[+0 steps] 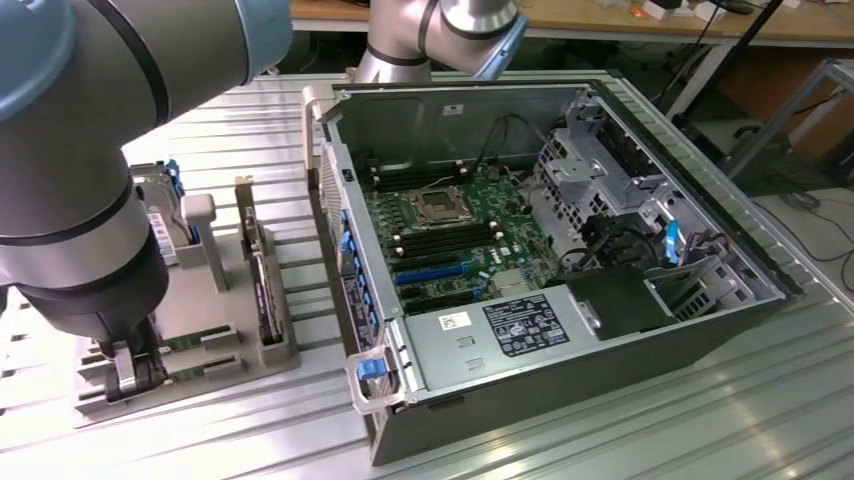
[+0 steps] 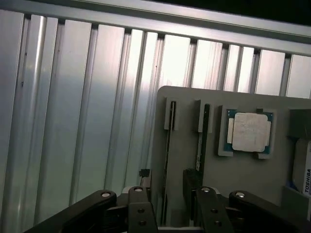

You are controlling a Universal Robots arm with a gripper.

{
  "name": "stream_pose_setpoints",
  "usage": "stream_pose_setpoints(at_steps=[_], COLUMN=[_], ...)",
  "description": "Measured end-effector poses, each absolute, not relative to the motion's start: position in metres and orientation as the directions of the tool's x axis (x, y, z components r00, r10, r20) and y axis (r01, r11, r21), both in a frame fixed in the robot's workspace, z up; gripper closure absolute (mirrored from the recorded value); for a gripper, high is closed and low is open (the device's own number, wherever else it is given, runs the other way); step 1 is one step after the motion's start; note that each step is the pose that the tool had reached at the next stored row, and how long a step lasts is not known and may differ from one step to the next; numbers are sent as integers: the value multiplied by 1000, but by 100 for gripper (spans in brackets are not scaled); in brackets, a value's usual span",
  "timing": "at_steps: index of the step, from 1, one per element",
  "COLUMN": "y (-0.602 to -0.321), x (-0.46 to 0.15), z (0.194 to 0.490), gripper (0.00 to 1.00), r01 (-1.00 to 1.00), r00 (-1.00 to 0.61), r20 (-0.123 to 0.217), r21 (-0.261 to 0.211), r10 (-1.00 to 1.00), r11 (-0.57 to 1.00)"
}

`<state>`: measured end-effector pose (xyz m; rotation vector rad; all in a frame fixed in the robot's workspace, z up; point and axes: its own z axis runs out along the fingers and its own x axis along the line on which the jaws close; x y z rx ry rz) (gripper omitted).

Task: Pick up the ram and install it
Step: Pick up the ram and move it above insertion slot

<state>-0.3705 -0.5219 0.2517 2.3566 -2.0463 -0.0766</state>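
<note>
**A:** Exterior view first. The end effector [image 1: 131, 378] hangs low over the grey holder [image 1: 214, 395] on the worktop [image 1: 601, 430], right at the ram [image 1: 200, 370], with its twin [image 1: 194, 344] just beside it. The open computer case [image 1: 561, 250] stands near, on the exterior view's right.

**B:** Has it got hold?

**A:** Wrist view says no. The fingers [image 2: 138, 211] are about half open and grip nothing, and the ram [image 2: 168, 145] stands on edge in its slot, running between them. The CPU [image 2: 249, 132] sits further along the holder.

**B:** How will it handle?

**A:** Light and stiff, I reckon, but thin and fragile. I'd pinch the flat faces around mid-length, squarely, so it can't twist or slip.
</note>
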Motion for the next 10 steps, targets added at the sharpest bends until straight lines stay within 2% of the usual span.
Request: stream_pose_setpoints(at_steps=[10], y=[-512], x=[-371], z=[224], gripper=[61], r01=[-989], r00=[140], r20=[-24], r21=[47], r10=[-990], r11=[-141])
